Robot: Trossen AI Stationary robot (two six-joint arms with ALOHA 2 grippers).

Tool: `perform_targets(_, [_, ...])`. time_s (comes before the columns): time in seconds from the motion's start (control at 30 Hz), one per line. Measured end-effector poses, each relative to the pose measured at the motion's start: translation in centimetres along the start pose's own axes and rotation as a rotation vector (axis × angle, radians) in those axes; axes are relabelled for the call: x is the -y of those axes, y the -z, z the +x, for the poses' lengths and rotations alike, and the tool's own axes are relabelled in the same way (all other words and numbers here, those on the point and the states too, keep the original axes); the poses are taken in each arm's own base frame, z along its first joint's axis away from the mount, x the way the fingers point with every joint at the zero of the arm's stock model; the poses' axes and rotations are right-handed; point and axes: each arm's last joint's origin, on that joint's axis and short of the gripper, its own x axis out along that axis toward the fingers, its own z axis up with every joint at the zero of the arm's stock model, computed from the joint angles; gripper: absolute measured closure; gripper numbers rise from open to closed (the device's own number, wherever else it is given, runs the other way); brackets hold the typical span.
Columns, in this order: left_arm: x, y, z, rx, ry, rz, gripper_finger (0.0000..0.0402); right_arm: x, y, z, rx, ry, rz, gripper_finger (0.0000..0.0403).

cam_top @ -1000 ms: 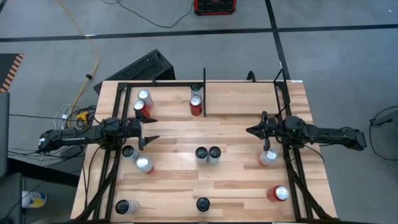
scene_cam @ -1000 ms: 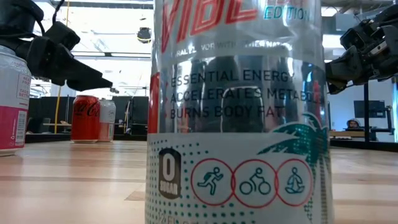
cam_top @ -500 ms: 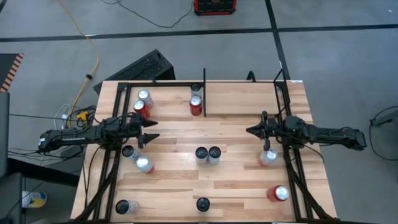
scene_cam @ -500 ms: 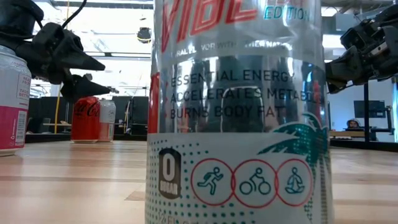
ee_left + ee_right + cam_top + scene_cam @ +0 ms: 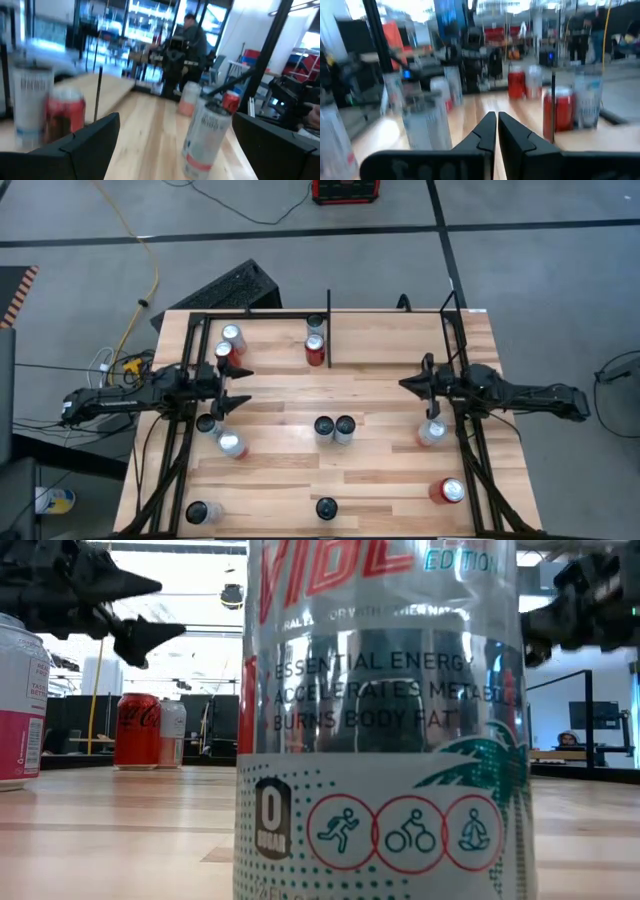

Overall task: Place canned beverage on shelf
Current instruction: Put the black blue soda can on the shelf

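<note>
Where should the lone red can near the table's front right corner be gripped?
Take the red aluminium can around its round side wall under the rim, from straight above: it stands upright, and a black metal rail runs close beside it. The right tool, now shut, must open first.

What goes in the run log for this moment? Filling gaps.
left gripper: open, empty, above table | right gripper: shut, empty | shelf: empty

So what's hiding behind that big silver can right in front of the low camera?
The tall silver energy-drink can blocks the middle of the wooden table. The high view shows two dark-topped cans standing there; the low view cannot see them.
</note>
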Motion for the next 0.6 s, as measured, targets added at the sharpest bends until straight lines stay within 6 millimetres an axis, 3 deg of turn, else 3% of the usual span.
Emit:
perform_targets(0.27, [0.3,-1.7,1.8,-0.050,-0.008,0.123,0.0028,-1.1,-3.6,2.0,0.008,-0.063,0.008,0.0356])
perform_targets(0.6, [0.5,-2.9,6.0,-0.226,0.004,0.211,0.0028,-4.8,-7.7,9.0,-0.253,-0.210,0.000,0.0356])
